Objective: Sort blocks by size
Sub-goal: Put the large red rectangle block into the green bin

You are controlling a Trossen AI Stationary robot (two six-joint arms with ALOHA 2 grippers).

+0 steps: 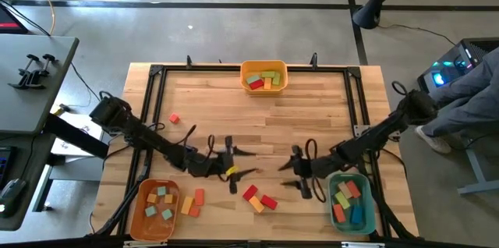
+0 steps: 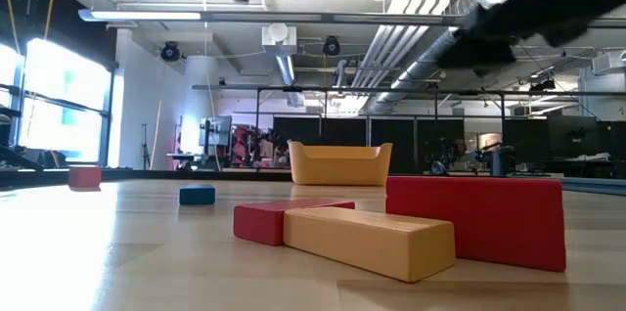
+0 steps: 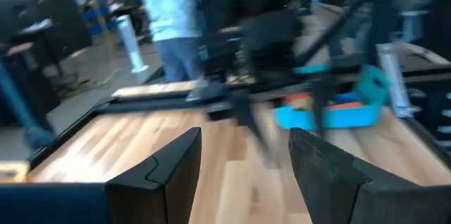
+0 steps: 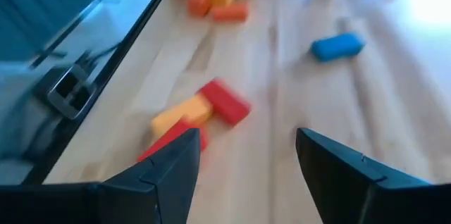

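Both arms hover mid-table, left gripper (image 1: 248, 162) and right gripper (image 1: 287, 176) part open and empty, facing each other above the red blocks (image 1: 259, 198).

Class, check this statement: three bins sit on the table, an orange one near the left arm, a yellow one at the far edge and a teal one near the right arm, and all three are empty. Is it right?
Not quite. The high view shows blocks in all three: the orange bin near the left arm, the yellow bin at the far edge and the teal bin near the right arm. The rest stands.
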